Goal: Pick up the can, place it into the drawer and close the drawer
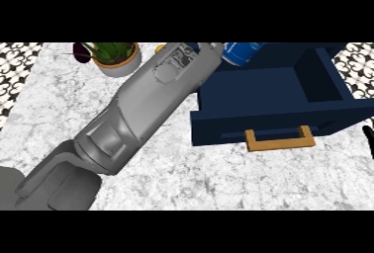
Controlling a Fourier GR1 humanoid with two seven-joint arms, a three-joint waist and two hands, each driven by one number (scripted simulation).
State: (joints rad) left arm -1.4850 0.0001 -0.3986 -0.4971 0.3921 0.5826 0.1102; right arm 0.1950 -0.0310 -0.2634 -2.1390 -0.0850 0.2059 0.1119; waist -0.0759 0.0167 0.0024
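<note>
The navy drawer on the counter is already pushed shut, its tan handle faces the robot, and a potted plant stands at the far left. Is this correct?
Not quite: the head view shows the drawer pulled open, its inside visible. The tan handle does face the robot, and the potted plant stands at the far left.

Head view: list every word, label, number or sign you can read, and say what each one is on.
No text is readable.
The blue can shows white markings, too blurred to read.
The left forearm carries a small printed patch near its top, also illegible.
Drawer and plant pot: no markings.
</note>
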